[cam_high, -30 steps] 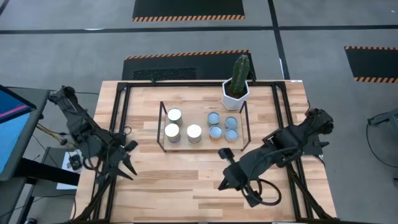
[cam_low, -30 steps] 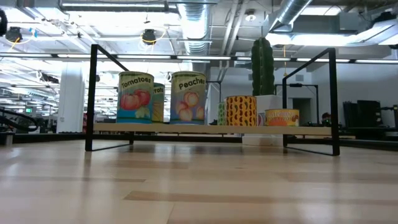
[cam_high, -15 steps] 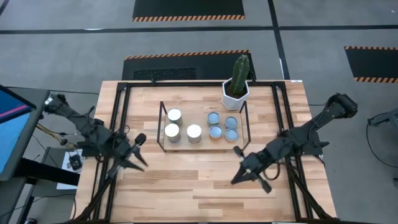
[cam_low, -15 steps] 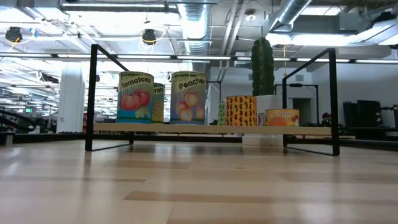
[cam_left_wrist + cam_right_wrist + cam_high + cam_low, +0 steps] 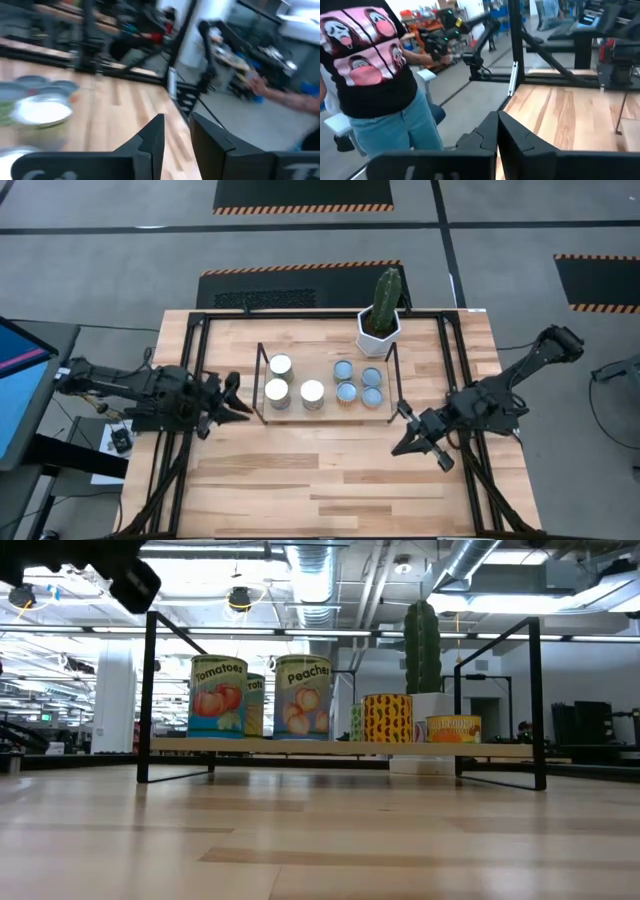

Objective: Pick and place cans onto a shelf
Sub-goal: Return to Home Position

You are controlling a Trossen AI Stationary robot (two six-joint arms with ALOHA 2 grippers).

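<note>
Several cans [image 5: 313, 392] stand upright on the light wood board of the low black-rod shelf [image 5: 325, 419] at mid-table: three taller white-topped ones at the left, several shorter blue-grey-topped ones [image 5: 372, 376] at the right. The low view shows their labels [image 5: 218, 695] and the board [image 5: 300, 747]. My left gripper [image 5: 240, 395] is just off the shelf's left end, pointing toward the table's right, slightly open and empty [image 5: 176, 127]. My right gripper [image 5: 403, 442] is off the shelf's near right corner, shut and empty [image 5: 497, 125].
A cactus in a white hexagonal pot [image 5: 378, 330] stands behind the shelf's right end. Black frame rails [image 5: 196, 370] run along the table's sides. A person [image 5: 370, 65] stands beyond the table's edge in the right wrist view. Bare wood [image 5: 320, 480] lies near the front.
My left gripper has swung from the near left toward the far edge and the right, up to the shelf's left end, and has turned to point right. My right gripper has drawn back from the table's near middle toward the right edge. The cans have stayed put.
</note>
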